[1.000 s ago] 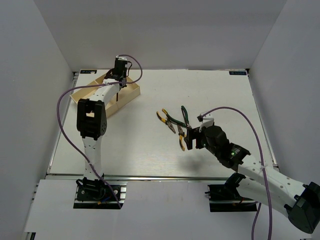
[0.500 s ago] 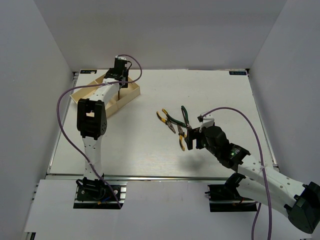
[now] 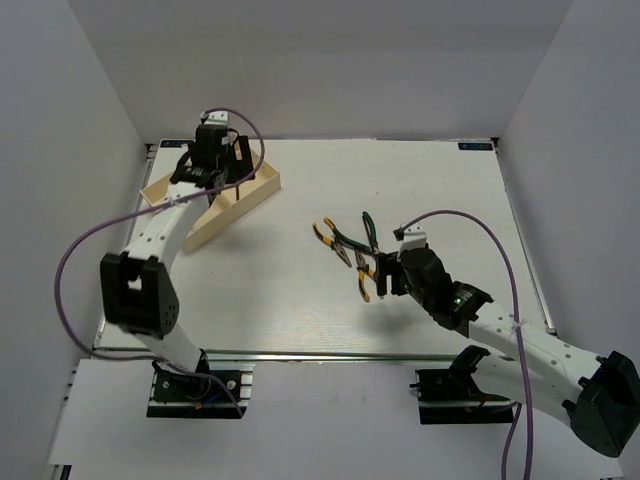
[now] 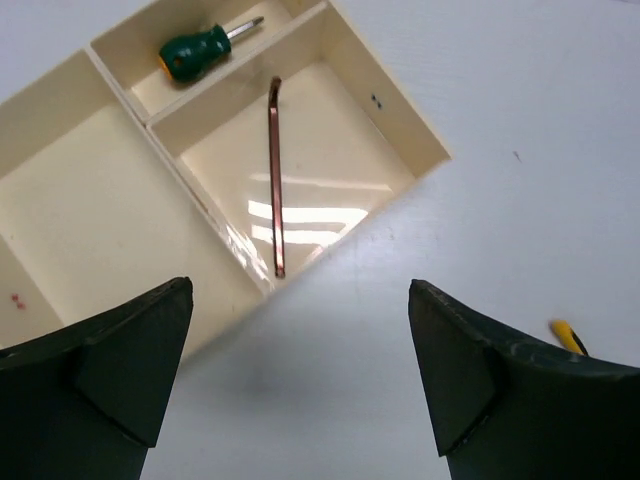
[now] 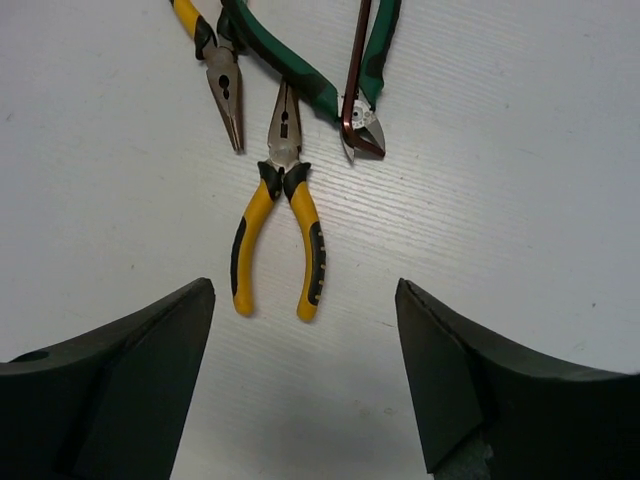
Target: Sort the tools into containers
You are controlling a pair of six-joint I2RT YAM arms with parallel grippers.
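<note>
The cream tray (image 4: 425, 140) lies at the table's far left. A brown rod (image 4: 274, 170) lies in one of its small compartments. The other small compartment holds a green-handled screwdriver (image 4: 195, 50), and the long section (image 4: 70, 210) is bare. My left gripper (image 4: 300, 375) hangs open and empty over the tray's near edge (image 3: 240, 205). In the right wrist view, my right gripper (image 5: 305, 385) is open just short of yellow-handled pliers (image 5: 280, 235). Beyond them lie a second yellow-handled pair (image 5: 215, 70), green-handled cutters (image 5: 300, 75) and another brown rod (image 5: 355, 60).
The tool cluster (image 3: 350, 245) lies right of the table's centre, with my right gripper (image 3: 385, 275) at its near end. White walls close in the table on the left, right and far sides. A purple cable loops off each arm.
My left gripper has opened and let go of the brown rod, which now lies in the tray compartment. The left arm has swung back and to the left. The right arm barely moved.
</note>
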